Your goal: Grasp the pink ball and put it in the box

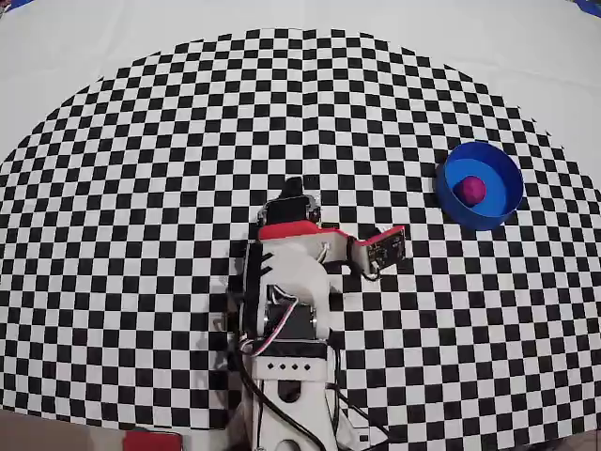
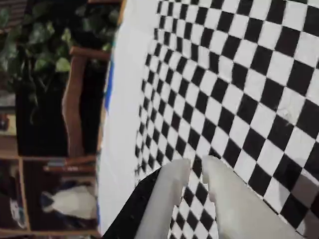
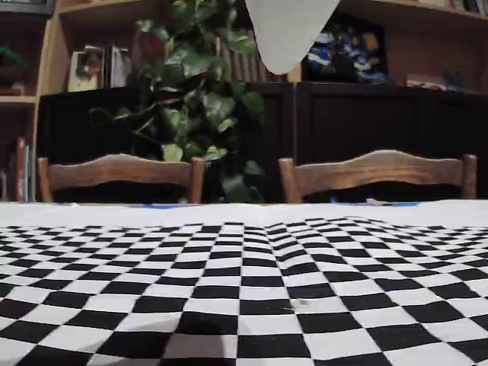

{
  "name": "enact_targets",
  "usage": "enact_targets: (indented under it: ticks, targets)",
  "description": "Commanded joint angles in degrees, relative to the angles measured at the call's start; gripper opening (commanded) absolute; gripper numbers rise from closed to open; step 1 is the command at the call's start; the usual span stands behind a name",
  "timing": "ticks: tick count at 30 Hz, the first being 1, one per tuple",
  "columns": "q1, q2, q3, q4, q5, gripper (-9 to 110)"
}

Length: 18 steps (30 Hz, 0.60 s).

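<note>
the claw is empty, its pale fingers nearly pressed together with just a sliver between, over the checkered cloth. off to its right in the overhead view, well apart, the box holds the pink ball. the white table shows beyond the cloth; past it, wooden chairs, a leafy plant, bookshelves.

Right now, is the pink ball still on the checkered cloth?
No, in the overhead view the pink ball sits inside the box.
</note>
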Motion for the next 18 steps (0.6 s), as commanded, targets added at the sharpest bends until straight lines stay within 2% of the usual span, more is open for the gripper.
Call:
enact_targets:
  ticks: [1,18]
  targets:
    - [-1.7,1.9,0.3,4.4,0.2,0]
    - [-2.5,6.0,0.4,18.2,3.4,0]
